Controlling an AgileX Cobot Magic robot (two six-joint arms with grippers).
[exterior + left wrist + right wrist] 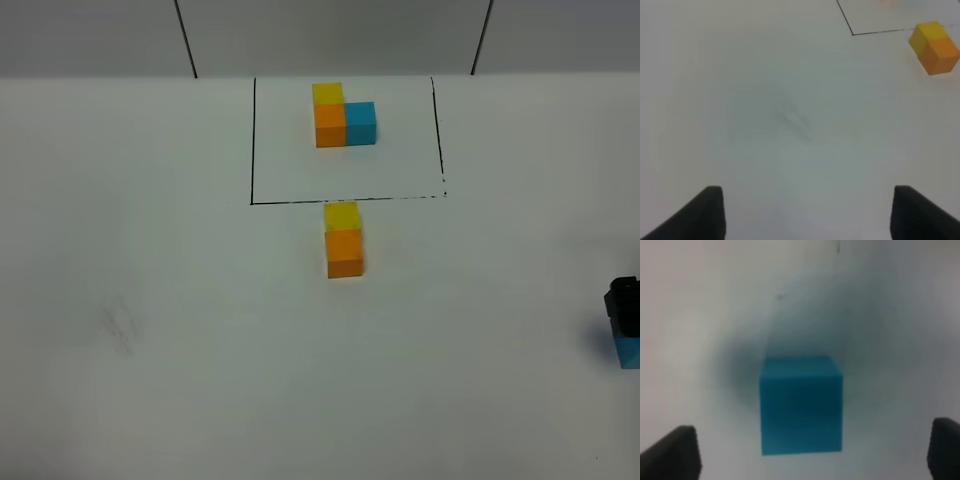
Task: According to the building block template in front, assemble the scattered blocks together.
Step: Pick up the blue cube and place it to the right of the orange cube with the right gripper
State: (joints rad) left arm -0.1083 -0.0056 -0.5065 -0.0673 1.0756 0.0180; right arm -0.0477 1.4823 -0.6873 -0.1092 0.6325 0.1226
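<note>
White tabletop [150,300] being occupied by plain blue cube [801,405]; cube being flanked, untouched, by right pincer [812,440], jaws being held wide.

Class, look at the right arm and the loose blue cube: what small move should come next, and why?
Probably ease the right gripper down and close it on the blue cube. Its fingers stand open either side without touching it, and the yellow cube and orange cube already sit joined near the template, lacking only blue.

No legible text in any view, scattered blocks [344,252] plain-faced, building block template [345,125] unlettered, worktop [150,400] wordless.
</note>
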